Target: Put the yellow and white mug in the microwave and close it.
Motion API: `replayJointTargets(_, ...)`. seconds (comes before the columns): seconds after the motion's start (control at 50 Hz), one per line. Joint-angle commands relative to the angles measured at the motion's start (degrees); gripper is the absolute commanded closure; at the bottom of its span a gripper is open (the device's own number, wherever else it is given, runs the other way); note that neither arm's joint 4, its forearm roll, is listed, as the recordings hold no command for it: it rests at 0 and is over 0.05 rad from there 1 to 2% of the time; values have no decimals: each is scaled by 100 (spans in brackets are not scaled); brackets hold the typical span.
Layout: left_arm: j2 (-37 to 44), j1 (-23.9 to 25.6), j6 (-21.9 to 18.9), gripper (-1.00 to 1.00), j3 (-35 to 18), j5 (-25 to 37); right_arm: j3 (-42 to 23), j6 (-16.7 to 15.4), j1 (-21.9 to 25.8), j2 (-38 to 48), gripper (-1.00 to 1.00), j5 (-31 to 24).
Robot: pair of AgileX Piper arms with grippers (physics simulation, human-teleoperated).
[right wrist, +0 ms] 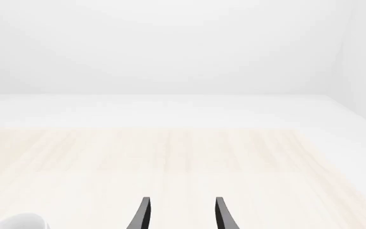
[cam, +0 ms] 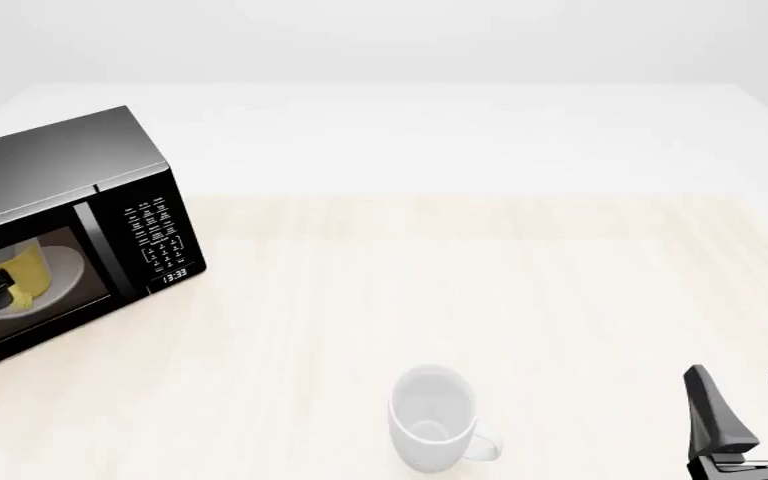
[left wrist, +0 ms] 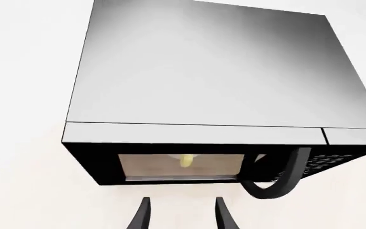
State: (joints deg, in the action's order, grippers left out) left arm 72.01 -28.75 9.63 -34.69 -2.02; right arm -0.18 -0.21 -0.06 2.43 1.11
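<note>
The right gripper (cam: 747, 408) stood spread and empty near the table's (cam: 491, 290) near right corner, the white mug (cam: 432, 418) at its near edge. The left gripper (left wrist: 181, 213), spread and empty, faced the microwave (cam: 64, 235) at the far left edge, the yellow and white mug (cam: 27, 272) inside on the plate (door apparently shut). Pushing further risked shoving the microwave back.

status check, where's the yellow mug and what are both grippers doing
Left gripper open, empty, facing the microwave. Right gripper open, idle over the table's near right. Yellow and white mug inside on the plate; door looks closed. White mug well clear.
</note>
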Motion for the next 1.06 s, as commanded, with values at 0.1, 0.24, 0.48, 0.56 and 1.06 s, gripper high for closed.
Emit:
replayJointTargets(0.1,-1773,218,51,-100,366,591,0,-2,0,1,-100,1)
replayJointTargets(0.24,-2214,290,90,-100,351,842,0,0,0,-1,-100,0)
replayJointTargets(0.48,-2785,269,91,-100,247,1230,0,1,0,2,-100,1)
replayJointTargets(0.56,-2952,265,91,-100,216,1364,0,0,0,0,-100,0)
replayJointTargets(1.06,-3762,178,49,-100,6,2052,2,2,-8,66,-100,41)
